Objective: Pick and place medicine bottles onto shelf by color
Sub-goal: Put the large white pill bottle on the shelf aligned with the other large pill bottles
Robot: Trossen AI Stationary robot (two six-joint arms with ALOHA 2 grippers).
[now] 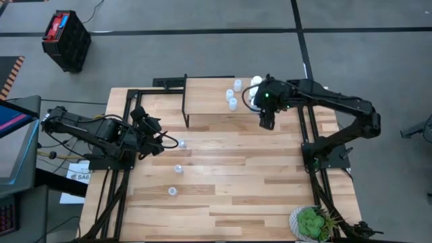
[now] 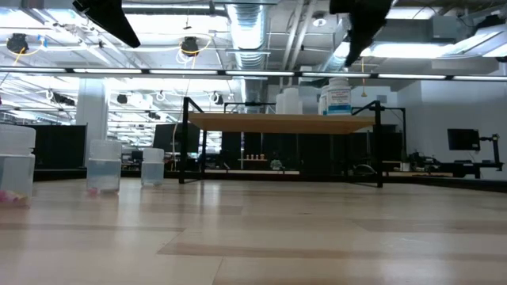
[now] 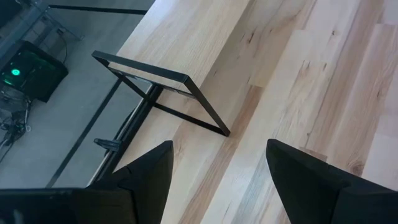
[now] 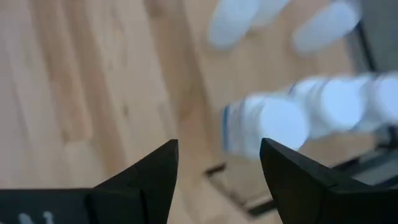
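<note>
The shelf [image 1: 209, 98] stands at the table's far middle on black legs. Three pale-blue bottles [image 1: 233, 94] and the white bottles [image 1: 254, 88] stand on its right part; one white bottle with a dark label shows in the low view [image 2: 337, 96]. Three more pale-blue bottles stand on the table: one [image 1: 181, 144] just right of my left gripper, one [image 1: 179, 169] and one [image 1: 172, 191] nearer. My left gripper [image 1: 166, 140] is open and empty, high over the table. My right gripper [image 1: 265, 121] is open and empty, above the shelf's near right edge, close to the white bottles [image 4: 280, 121].
A green potted plant [image 1: 314, 223] stands at the table's near right corner. The shelf's black leg frame [image 3: 186, 93] is close ahead of my left gripper. Bare tabletop [image 1: 256, 169] lies between the arms.
</note>
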